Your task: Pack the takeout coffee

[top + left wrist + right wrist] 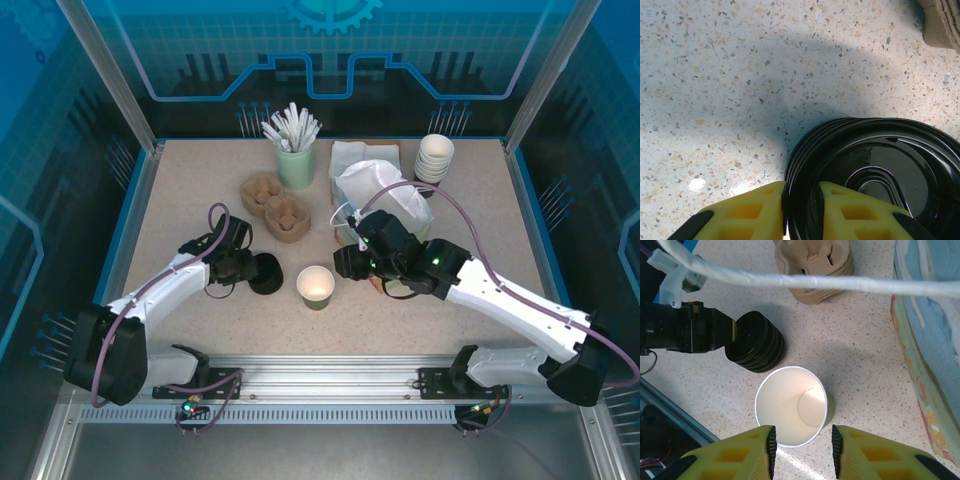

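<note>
A lidded takeout coffee is out of view. A single lidless paper cup (316,287) with green sides and a white inside stands upright at the table's middle front. My right gripper (802,450) hangs part open, high up and to the right of the cup (792,406), not touching. Left of the cup sits a stack of black lids (266,273). My left gripper (802,192) is closing on the rim of the top black lid (875,165), one pad inside and one outside. The stack of lids (756,342) also shows in the right wrist view.
A white and blue paper bag (385,195) stands behind my right arm, its side close on the right (930,340). Brown pulp cup carriers (275,208), a green holder of white sticks (296,160), napkins (360,152) and a stack of white cups (434,157) line the back.
</note>
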### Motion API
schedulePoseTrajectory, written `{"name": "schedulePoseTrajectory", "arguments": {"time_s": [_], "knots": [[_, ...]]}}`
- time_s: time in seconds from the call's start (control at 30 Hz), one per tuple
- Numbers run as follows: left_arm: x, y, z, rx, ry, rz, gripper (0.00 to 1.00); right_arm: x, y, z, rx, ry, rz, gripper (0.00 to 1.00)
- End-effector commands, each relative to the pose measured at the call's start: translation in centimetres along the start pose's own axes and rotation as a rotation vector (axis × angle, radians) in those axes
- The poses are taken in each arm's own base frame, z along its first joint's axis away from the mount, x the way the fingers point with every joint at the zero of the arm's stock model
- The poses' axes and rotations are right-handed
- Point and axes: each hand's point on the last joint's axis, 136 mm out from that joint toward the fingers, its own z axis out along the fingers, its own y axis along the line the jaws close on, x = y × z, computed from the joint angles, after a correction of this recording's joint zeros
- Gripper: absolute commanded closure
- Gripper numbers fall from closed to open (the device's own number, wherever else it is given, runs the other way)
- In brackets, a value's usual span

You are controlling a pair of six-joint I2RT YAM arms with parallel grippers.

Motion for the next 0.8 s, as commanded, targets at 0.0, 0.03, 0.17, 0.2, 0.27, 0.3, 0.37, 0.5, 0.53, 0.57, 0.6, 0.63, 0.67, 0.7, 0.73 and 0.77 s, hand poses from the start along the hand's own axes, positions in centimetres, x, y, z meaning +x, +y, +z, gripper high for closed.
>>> {"name": "schedulePoseTrajectory", "arguments": {"time_s": [0.0, 0.03, 0.17, 0.2, 0.27, 0.3, 0.37, 0.5, 0.53, 0.57, 0.6, 0.63, 0.67, 0.7, 0.73, 0.77], "knots": [[0.4, 0.4, -0.2, -0.017, 0.0, 0.023, 0.76, -0.8, 0.7, -1.6, -0.051, -0.022, 0.01, 0.63], [0.3, 0.3, -0.3, -0.014, -0.002, 0.023, 0.76, -0.9, 0.8, -1.7, -0.057, -0.026, 0.012, 0.63], [0.0, 0.3, -1.1, -0.007, -0.019, 0.025, 0.79, -1.1, 1.3, -2.4, -0.093, -0.034, 0.025, 0.63], [0.0, 0.2, -1.3, -0.005, -0.023, 0.026, 0.8, -1.0, 1.4, -2.5, -0.098, -0.033, 0.027, 0.63], [-0.1, 0.2, -1.7, 0.001, -0.03, 0.025, 0.81, -1.1, 1.5, -2.7, -0.108, -0.037, 0.034, 0.64], [-0.1, 0.2, -1.8, 0.001, -0.034, 0.026, 0.81, -1.1, 1.5, -2.7, -0.112, -0.036, 0.036, 0.64], [-0.1, 0.2, -2.1, 0.004, -0.038, 0.025, 0.82, -1.1, 1.5, -2.8, -0.119, -0.037, 0.043, 0.64], [-0.2, 0.2, -2.7, 0.009, -0.048, 0.024, 0.82, -1.0, 1.7, -3.0, -0.134, -0.034, 0.05, 0.64], [-0.2, 0.2, -2.8, 0.013, -0.051, 0.025, 0.83, -0.9, 1.8, -3.0, -0.138, -0.032, 0.052, 0.64], [-0.1, 0.3, -2.9, 0.014, -0.053, 0.023, 0.84, -1.0, 1.9, -3.1, -0.142, -0.032, 0.054, 0.65], [-0.1, 0.2, -3.1, 0.016, -0.056, 0.023, 0.84, -1.0, 1.9, -3.1, -0.146, -0.031, 0.057, 0.65], [-0.2, 0.2, -3.2, 0.019, -0.057, 0.022, 0.84, -0.9, 1.9, -3.1, -0.147, -0.029, 0.059, 0.65], [-0.2, 0.3, -3.3, 0.02, -0.06, 0.021, 0.84, -0.9, 2.0, -3.1, -0.153, -0.03, 0.061, 0.65], [-0.2, 0.2, -3.5, 0.025, -0.063, 0.02, 0.84, -0.9, 2.1, -3.1, -0.157, -0.029, 0.064, 0.65], [-0.2, 0.2, -3.7, 0.028, -0.064, 0.02, 0.84, -0.9, 2.2, -3.1, -0.162, -0.028, 0.065, 0.65], [-0.2, 0.1, -3.9, 0.033, -0.069, 0.018, 0.85, -0.9, 2.3, -3.2, -0.167, -0.027, 0.069, 0.65]]}}
